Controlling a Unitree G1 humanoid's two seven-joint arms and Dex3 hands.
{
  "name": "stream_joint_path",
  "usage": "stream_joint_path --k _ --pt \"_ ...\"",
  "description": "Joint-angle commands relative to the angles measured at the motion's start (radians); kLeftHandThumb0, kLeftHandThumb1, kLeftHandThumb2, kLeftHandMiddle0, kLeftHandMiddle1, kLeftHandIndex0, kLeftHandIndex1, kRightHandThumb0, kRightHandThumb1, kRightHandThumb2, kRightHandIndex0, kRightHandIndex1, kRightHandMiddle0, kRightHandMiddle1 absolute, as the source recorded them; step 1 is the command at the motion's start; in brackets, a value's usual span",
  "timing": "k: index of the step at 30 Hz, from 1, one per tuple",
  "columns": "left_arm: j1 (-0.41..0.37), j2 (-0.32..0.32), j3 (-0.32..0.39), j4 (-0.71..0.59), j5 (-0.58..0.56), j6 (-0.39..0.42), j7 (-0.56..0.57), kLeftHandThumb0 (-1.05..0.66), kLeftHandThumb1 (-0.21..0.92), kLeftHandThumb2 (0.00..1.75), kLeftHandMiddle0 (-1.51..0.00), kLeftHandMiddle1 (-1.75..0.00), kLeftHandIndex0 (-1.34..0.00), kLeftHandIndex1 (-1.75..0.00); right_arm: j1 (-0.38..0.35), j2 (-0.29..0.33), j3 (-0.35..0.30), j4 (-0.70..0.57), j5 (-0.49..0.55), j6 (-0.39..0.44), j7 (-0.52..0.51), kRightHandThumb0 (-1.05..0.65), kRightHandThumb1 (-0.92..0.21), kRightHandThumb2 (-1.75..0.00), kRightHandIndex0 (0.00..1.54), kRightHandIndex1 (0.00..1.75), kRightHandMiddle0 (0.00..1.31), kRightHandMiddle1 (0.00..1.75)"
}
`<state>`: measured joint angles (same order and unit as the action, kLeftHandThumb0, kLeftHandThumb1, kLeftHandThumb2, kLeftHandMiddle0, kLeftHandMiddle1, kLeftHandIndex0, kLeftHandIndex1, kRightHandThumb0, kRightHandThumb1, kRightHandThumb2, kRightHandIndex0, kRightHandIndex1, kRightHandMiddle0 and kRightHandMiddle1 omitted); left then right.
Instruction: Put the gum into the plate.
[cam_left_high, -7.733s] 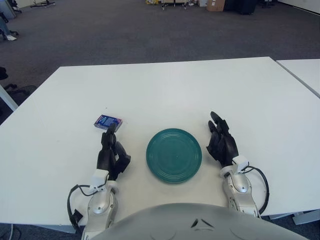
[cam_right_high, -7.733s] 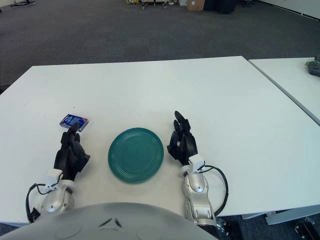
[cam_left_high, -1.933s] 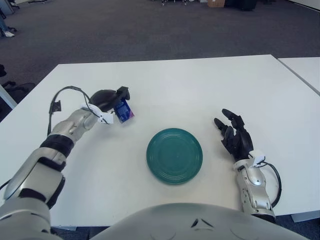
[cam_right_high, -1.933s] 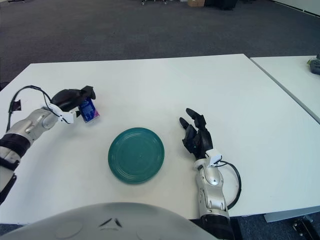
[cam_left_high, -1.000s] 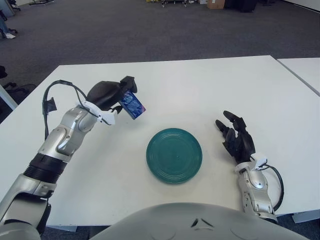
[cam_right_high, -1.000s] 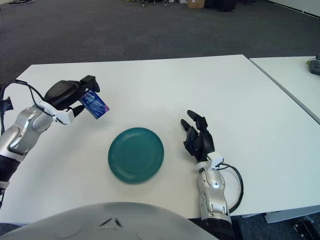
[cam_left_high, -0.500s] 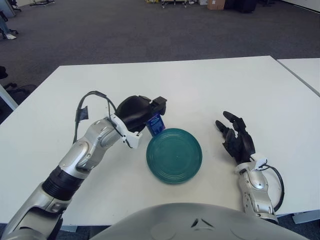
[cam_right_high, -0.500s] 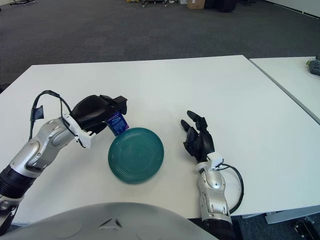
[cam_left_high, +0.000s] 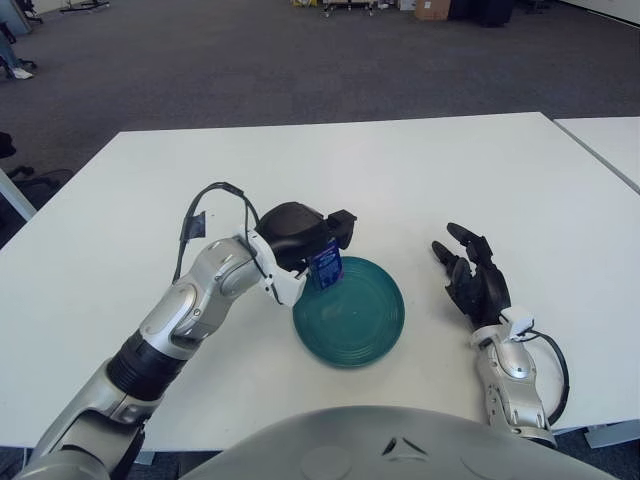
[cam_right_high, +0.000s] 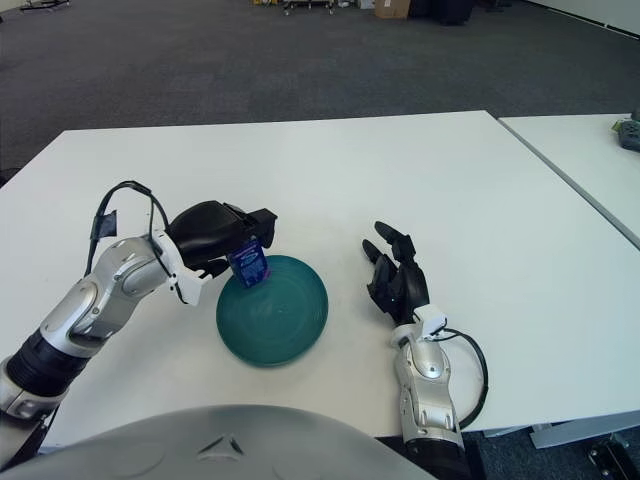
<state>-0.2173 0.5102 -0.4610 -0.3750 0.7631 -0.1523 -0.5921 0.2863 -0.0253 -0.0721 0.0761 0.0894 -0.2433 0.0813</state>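
A round teal plate (cam_left_high: 360, 320) lies on the white table (cam_left_high: 400, 180), near its front edge. My left hand (cam_left_high: 318, 250) is shut on a small blue gum pack (cam_left_high: 326, 266) and holds it above the plate's left rim. The pack hangs down from my fingers, clear of the plate. It also shows in the right eye view (cam_right_high: 248, 264). My right hand (cam_left_high: 475, 282) rests on the table to the right of the plate, fingers spread and empty.
A second white table (cam_left_high: 610, 140) stands at the right, with a narrow gap between the two. Dark carpeted floor lies beyond the table's far edge.
My left hand has carried the gum pack rightward, from left of the plate to over its left rim. The right hand has moved a little to the right.
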Motion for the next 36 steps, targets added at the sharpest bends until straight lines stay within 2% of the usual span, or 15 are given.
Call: stream_joint_path --k 1,10,14,17,19,20,23,24,25,26,28,31,36 --pt "-0.051 -0.009 -0.021 -0.002 0.014 0.001 -0.049 0.00 0.09 1.53 -0.65 -1.73 -0.74 -1.62 0.130 0.021 0.010 0.126 -0.014 0.136 -0.023 -0.82 -0.92 -0.85 0.49 0.01 0.00 0.71" --pt "-0.054 -0.036 -0.050 0.031 0.017 -0.018 -0.053 0.00 0.15 1.36 -0.63 -1.75 -0.85 -1.29 0.128 0.024 0.017 0.137 -0.015 0.124 -0.033 -0.82 -0.92 -0.84 0.50 0.01 0.00 0.74" --pt "-0.018 -0.062 -0.054 0.050 0.017 -0.008 -0.016 0.00 0.17 1.35 -0.63 -1.75 -0.81 -1.34 0.124 0.022 0.019 0.140 -0.011 0.121 -0.031 -0.82 -0.92 -0.84 0.50 0.01 0.00 0.74" --pt "0.034 -0.086 -0.041 0.050 -0.004 0.004 0.026 0.00 0.20 1.35 -0.63 -1.75 -0.70 -1.44 0.122 0.021 0.020 0.144 -0.011 0.117 -0.030 -0.81 -0.92 -0.84 0.50 0.01 0.00 0.74" --pt "0.067 -0.088 -0.034 0.045 -0.019 -0.009 0.053 0.00 0.28 1.30 -0.62 -1.75 -0.55 -1.53 0.121 0.021 0.021 0.147 -0.010 0.111 -0.028 -0.80 -0.92 -0.85 0.49 0.00 0.00 0.75" --pt "0.080 -0.085 -0.034 0.051 -0.020 -0.024 0.072 0.00 0.30 1.28 -0.62 -1.75 -0.53 -1.54 0.121 0.020 0.021 0.148 -0.010 0.109 -0.027 -0.80 -0.92 -0.85 0.49 0.00 0.00 0.75" --pt "0.113 -0.079 -0.046 0.105 -0.008 -0.075 0.149 -0.01 0.46 1.12 -0.53 -1.73 -0.36 -1.62 0.121 0.020 0.021 0.151 -0.009 0.103 -0.026 -0.79 -0.92 -0.85 0.49 0.00 0.00 0.75" --pt "0.114 -0.077 -0.043 0.101 -0.011 -0.080 0.151 -0.01 0.57 0.98 -0.46 -1.72 -0.26 -1.66 0.121 0.020 0.020 0.152 -0.009 0.101 -0.026 -0.79 -0.92 -0.85 0.49 0.00 0.00 0.74" --pt "0.113 -0.076 -0.041 0.096 -0.014 -0.083 0.152 -0.21 0.63 0.88 -0.37 -1.52 -0.16 -1.49 0.120 0.020 0.020 0.153 -0.008 0.099 -0.026 -0.78 -0.92 -0.86 0.49 0.00 0.00 0.74" --pt "0.105 -0.072 -0.038 0.083 -0.019 -0.082 0.136 -0.29 0.66 0.83 -0.35 -1.44 -0.13 -1.43 0.119 0.020 0.019 0.156 -0.008 0.096 -0.026 -0.78 -0.92 -0.86 0.49 0.00 0.00 0.74" --pt "0.091 -0.066 -0.038 0.080 -0.023 -0.087 0.117 -0.51 0.80 0.60 -0.26 -1.09 -0.05 -1.13 0.117 0.020 0.018 0.161 -0.008 0.090 -0.026 -0.77 -0.92 -0.86 0.49 0.01 0.00 0.74" --pt "0.078 -0.059 -0.040 0.087 -0.029 -0.091 0.099 -0.66 0.88 0.49 -0.24 -0.72 -0.02 -0.88 0.111 0.019 0.016 0.175 -0.010 0.082 -0.026 -0.77 -0.92 -0.87 0.49 0.00 0.00 0.73" --pt "0.061 -0.047 -0.045 0.098 -0.038 -0.102 0.070 -0.82 0.91 0.49 -0.25 -0.33 0.00 -0.60 0.106 0.018 0.017 0.183 -0.009 0.081 -0.025 -0.77 -0.92 -0.87 0.49 0.00 0.00 0.74"
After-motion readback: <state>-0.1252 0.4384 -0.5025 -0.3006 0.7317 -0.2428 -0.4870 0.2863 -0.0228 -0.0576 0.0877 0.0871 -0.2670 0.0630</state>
